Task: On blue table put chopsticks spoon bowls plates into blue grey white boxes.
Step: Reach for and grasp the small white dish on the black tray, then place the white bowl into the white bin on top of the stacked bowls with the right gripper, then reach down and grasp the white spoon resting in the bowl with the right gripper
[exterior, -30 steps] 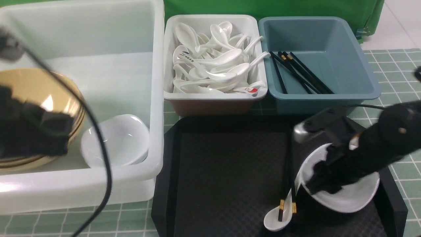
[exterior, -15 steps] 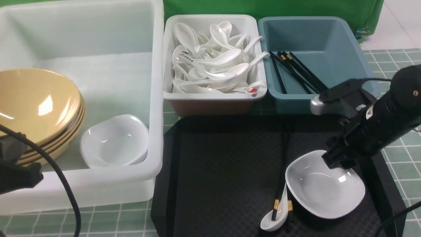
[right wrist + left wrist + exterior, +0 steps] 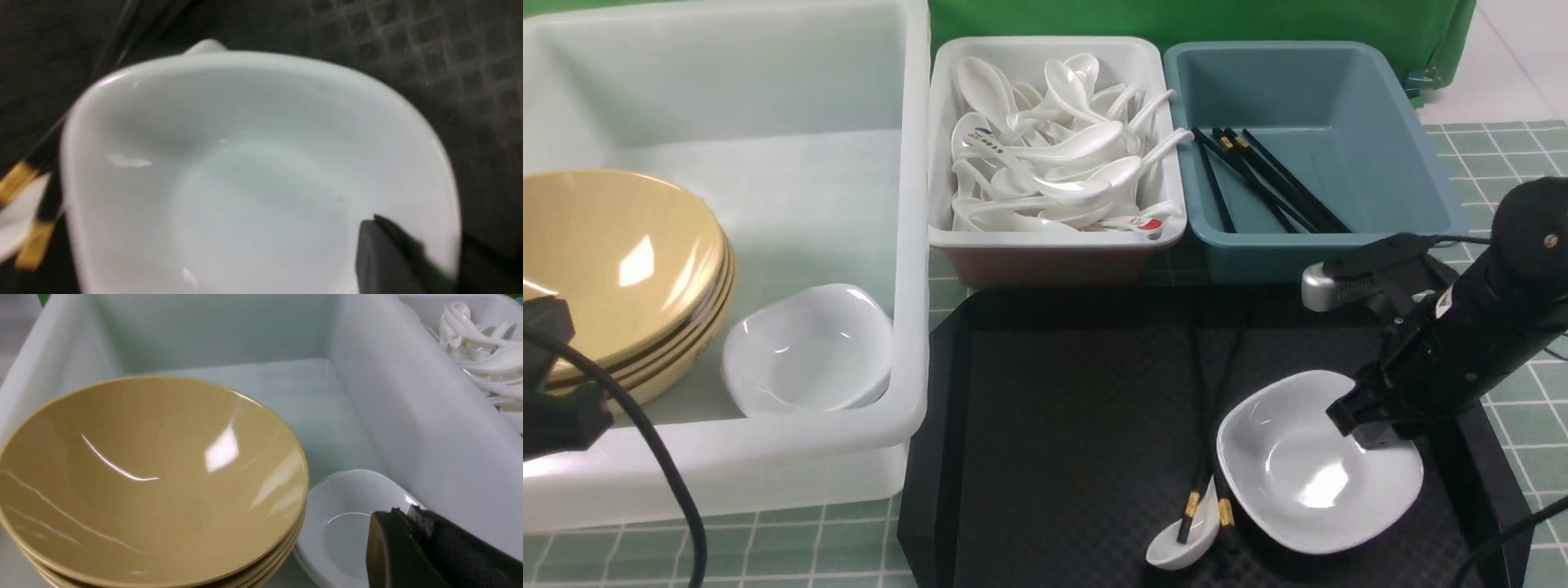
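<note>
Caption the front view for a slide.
Right claw at the rim of a white bowl on the black tray, beside a spoon and chopsticks.

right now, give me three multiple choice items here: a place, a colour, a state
1. The tan bowls sit in: A the large translucent box; B the black tray; C the blue-grey box.
2. The box holding chopsticks is: A white; B blue-grey; C tan.
3. The bowl on the black tray is: A upside down; B open side up, empty; C full of spoons.
Answers: 1 A, the stack stands inside its walls; 2 B, black sticks lie on its blue-grey floor; 3 B, its bare hollow faces up.
</note>
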`<move>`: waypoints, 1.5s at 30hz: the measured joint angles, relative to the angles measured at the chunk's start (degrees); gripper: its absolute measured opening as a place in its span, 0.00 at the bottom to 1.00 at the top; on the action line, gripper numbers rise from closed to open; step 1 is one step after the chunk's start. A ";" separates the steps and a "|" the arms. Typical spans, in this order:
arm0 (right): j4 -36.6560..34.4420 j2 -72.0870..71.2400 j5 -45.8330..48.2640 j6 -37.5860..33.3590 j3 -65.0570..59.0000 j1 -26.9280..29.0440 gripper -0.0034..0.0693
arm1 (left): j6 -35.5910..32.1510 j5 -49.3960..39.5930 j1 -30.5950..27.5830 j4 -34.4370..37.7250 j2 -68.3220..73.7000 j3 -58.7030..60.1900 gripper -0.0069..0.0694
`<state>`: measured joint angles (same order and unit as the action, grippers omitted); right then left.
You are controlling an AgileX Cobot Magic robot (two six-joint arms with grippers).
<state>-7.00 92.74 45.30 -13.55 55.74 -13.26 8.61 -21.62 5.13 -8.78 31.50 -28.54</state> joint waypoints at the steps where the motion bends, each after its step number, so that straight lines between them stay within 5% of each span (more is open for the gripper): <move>1: 0.00 -2.55 2.58 -0.15 1.22 -0.20 0.18 | 0.00 0.00 0.00 -0.16 -0.59 0.00 0.09; 10: -7.07 -10.40 1.74 -0.99 18.15 -8.04 0.15 | 0.79 -2.48 0.00 1.60 -1.13 0.60 0.09; 15: -11.37 1.77 -4.31 -1.85 34.54 -22.23 0.15 | 0.97 -4.54 0.00 2.69 -3.05 0.77 0.09; 19: -11.75 15.65 -4.03 -1.24 47.93 -28.44 0.15 | 1.07 -4.68 0.00 3.09 -3.43 0.77 0.09; 25: -9.32 34.04 4.94 1.91 66.93 -32.03 0.15 | 1.19 -4.68 0.00 3.14 -3.43 0.77 0.09; 33: 0.10 41.24 9.21 7.83 76.91 -34.42 0.17 | 1.23 -4.28 0.00 3.24 -3.43 0.88 0.09; 45: 1.45 40.63 14.09 9.85 80.54 -35.08 0.73 | 1.25 -0.99 0.00 4.31 -3.43 2.75 0.09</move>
<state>-5.55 133.37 59.39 -3.70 136.28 -48.34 9.86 -22.61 5.13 -4.47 28.08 -25.79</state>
